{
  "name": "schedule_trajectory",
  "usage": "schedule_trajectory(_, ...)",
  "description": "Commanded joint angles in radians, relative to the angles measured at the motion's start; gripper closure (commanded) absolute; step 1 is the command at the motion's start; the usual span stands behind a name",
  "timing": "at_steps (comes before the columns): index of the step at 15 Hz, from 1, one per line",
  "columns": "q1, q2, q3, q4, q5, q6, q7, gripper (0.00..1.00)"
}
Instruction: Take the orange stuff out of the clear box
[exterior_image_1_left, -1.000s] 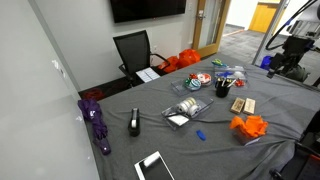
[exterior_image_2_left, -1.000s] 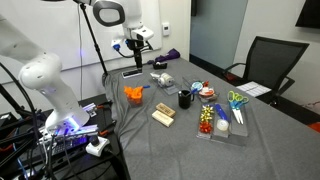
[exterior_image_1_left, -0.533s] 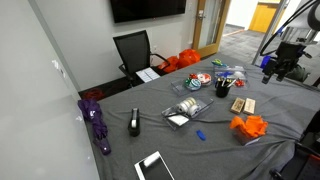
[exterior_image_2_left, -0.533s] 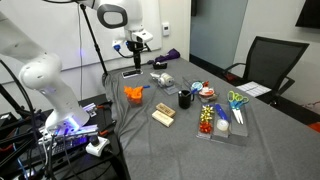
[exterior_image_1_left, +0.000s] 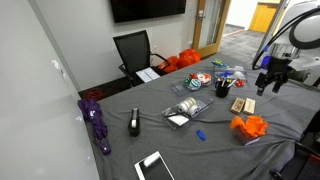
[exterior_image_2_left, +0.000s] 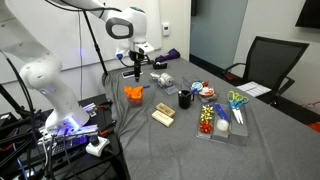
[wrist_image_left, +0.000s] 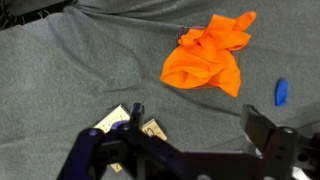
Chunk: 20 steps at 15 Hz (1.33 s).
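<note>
An orange cloth (exterior_image_1_left: 248, 127) lies crumpled on the grey table, in a small clear box; it also shows in the other exterior view (exterior_image_2_left: 133, 93) and at the top of the wrist view (wrist_image_left: 210, 55). A clear box (exterior_image_1_left: 184, 110) with small items stands mid-table, apart from the cloth, and shows too in an exterior view (exterior_image_2_left: 160, 78). My gripper (exterior_image_1_left: 268, 83) hangs above the table near the cloth, seen in both exterior views (exterior_image_2_left: 134, 68). In the wrist view its jaws (wrist_image_left: 200, 125) are open and empty, with bare cloth between them.
Wooden blocks (exterior_image_1_left: 242, 104) (wrist_image_left: 125, 125) lie beside the cloth. A black cup (exterior_image_1_left: 222, 88) and a tray of coloured items (exterior_image_2_left: 222, 118) stand further along. A small blue object (wrist_image_left: 282, 92) lies near the cloth. A black chair (exterior_image_1_left: 133, 50) stands behind the table.
My gripper has moved down and inward over the table, towards the orange cloth. Nothing on the table has moved.
</note>
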Motion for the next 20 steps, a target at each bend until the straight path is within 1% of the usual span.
schedule_trajectory(1,-0.003,0.029,-0.001,-0.061,0.046,0.106,-0.027,0.00)
schedule_trajectory(3,-0.003,0.039,-0.004,-0.092,0.065,0.151,-0.052,0.00)
schedule_trajectory(5,0.006,0.042,-0.008,-0.129,0.120,0.200,-0.087,0.00)
schedule_trajectory(7,0.009,0.050,-0.003,-0.157,0.149,0.238,-0.106,0.00)
schedule_trajectory(10,0.013,0.056,0.011,-0.196,0.136,0.292,-0.089,0.00)
schedule_trajectory(11,0.005,0.046,0.004,-0.163,0.123,0.233,-0.077,0.00)
schedule_trajectory(16,0.006,0.044,0.006,-0.167,0.123,0.238,-0.076,0.00)
schedule_trajectory(20,0.013,0.070,0.005,-0.182,0.150,0.285,-0.087,0.00)
